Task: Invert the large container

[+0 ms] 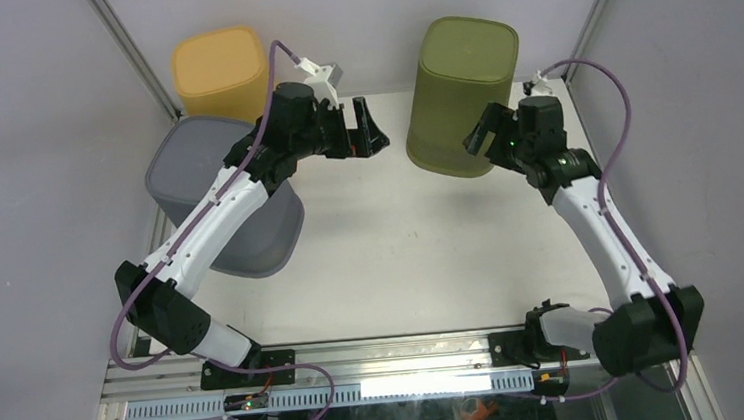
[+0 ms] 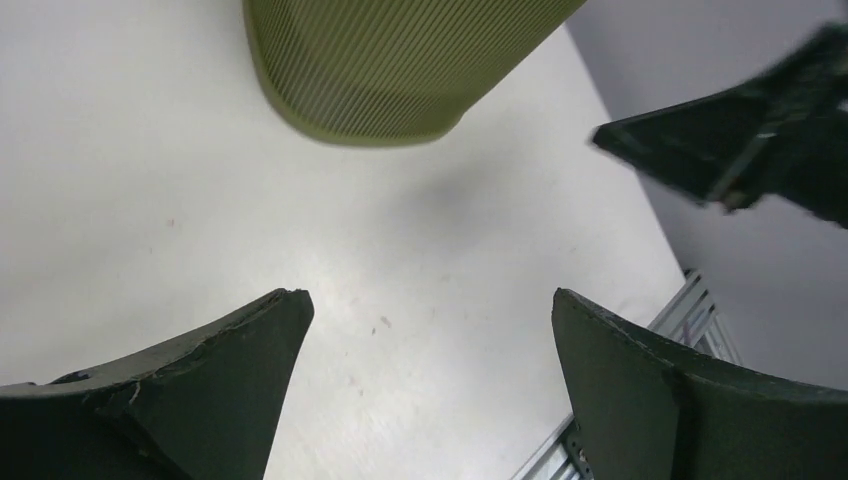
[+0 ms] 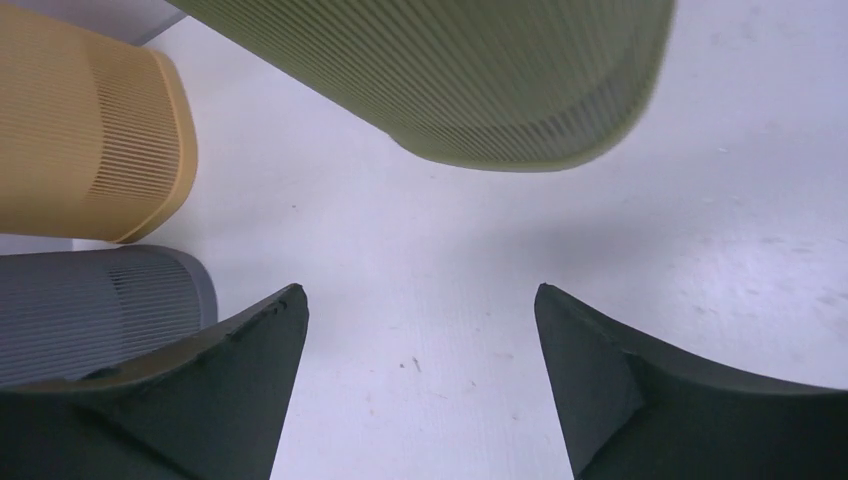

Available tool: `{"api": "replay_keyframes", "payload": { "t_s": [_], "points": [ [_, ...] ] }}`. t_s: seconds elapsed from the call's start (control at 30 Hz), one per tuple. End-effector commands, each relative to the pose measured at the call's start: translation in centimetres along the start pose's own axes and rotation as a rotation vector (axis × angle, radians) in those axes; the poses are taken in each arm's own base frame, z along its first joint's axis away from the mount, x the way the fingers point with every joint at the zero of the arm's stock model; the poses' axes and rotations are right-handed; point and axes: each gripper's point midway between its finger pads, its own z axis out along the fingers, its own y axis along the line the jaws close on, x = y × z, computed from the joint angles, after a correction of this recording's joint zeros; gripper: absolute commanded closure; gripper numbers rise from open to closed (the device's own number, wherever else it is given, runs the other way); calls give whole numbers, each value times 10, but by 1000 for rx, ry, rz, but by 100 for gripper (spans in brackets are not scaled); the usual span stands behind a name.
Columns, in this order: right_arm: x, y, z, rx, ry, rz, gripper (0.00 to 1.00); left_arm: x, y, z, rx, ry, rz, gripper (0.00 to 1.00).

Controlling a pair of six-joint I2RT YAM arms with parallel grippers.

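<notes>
Ribbing on olive container (image 1: 461,93), far edge of bench (image 1: 401,248), suggests light, stiff, slick plastic — squeeze opposite walls — left gripper (image 1: 377,127) and right gripper (image 1: 479,131) spread wide, empty.

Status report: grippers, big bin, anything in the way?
Jaws open, empty: left gripper, right gripper. Between them the green bin, closed end up, not gripped. Path clear; grey bin off left.
</notes>
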Motion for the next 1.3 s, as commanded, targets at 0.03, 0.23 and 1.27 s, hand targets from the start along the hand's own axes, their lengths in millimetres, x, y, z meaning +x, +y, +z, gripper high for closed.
{"api": "replay_keyframes", "payload": {
  "t_s": [0.03,0.23,1.27],
  "points": [
    [-9,-45,-49,185,-131,-57,10,27,14,11,-17,65,-28,1],
    [-29,-80,-85,371,-303,4,8,56,20,26,-1,159,-63,1],
    [-50,-85,-90,414,-425,67,7,55,33,26,-60,137,-35,1]
  ]
}}
